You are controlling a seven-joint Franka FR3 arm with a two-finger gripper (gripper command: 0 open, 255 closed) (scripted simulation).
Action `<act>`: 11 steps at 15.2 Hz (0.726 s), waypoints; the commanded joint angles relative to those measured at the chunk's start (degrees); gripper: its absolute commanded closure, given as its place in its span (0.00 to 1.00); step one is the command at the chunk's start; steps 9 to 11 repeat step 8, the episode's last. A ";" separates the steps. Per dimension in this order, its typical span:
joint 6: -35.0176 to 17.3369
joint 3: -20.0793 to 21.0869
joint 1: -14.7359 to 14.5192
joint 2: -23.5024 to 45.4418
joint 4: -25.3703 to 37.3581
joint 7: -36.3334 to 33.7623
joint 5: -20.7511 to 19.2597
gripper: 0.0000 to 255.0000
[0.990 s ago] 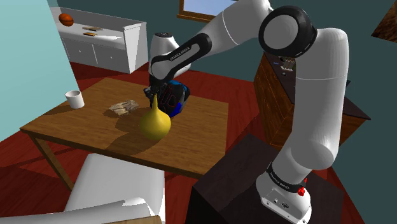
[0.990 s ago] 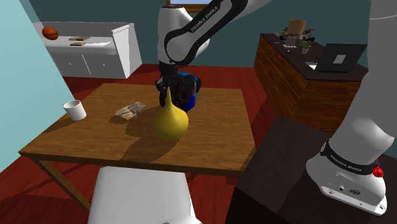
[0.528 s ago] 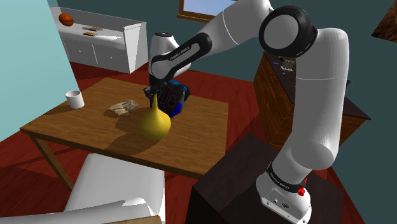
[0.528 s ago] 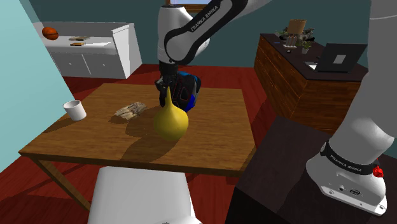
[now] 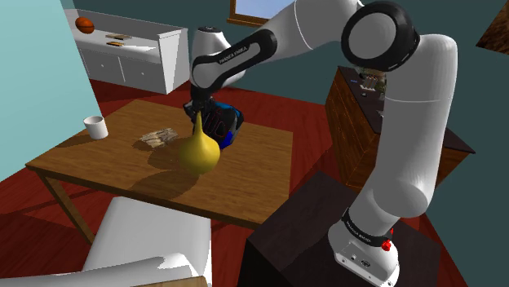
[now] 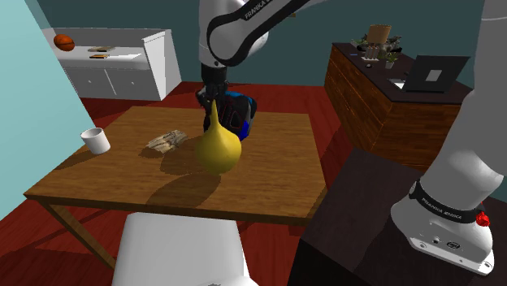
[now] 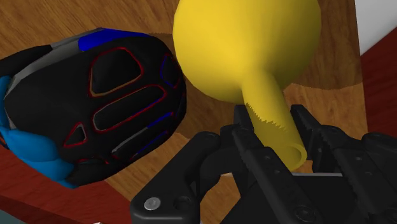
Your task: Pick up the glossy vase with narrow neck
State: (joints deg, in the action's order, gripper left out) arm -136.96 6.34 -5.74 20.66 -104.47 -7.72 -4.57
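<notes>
The vase (image 5: 198, 151) hangs over the middle of the worktop (image 5: 261, 167), its neck clasped in the pincer (image 5: 196, 114), seemingly just clear of the surface. A backpack (image 5: 223, 127) lies on the worktop just behind it. Toward the shoulder view's left lies a flat bundle (image 5: 158, 137) and, farther out near the corner, a mug (image 5: 96, 126). A chair (image 5: 155, 245) stands before the worktop's near edge.

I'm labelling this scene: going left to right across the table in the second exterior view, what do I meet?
white cup → tan bundle → yellow vase
</notes>
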 commanded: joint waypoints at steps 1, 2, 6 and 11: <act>1.26 0.07 0.10 -0.72 0.66 0.21 0.19 1.00; 1.91 0.10 0.12 -1.07 0.97 0.27 0.27 1.00; 4.55 0.22 0.19 -2.35 2.33 0.50 0.56 1.00; 4.65 0.23 0.19 -2.40 2.39 0.51 0.57 1.00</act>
